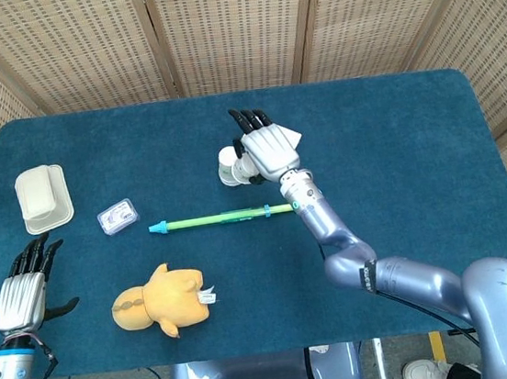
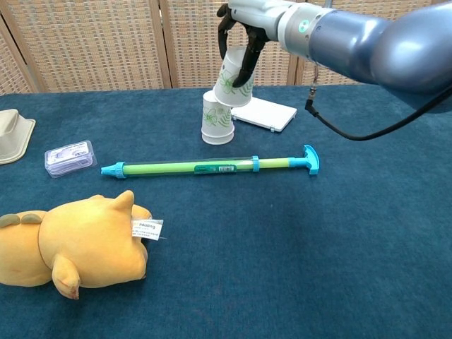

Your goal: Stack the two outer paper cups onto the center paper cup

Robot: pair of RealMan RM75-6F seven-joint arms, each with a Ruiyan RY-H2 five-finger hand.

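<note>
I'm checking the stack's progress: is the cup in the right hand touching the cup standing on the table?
Cannot tell. In the chest view the tilted held cup in the right hand overlaps the standing cup top; no gap or contact shows plainly.

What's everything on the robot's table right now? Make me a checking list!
Surface: blue table, covered in cloth.
Job's things: standing cup upside down; held cup tilted just above it, not yet on.
Clutter: green stick, yellow plush toy, white pad, small clear box, beige tray.
Hands: right hand grips the held cup; left hand holds nothing, fingers apart.
Cables: black cable hanging from right arm.
Surroundings: woven screens.
</note>
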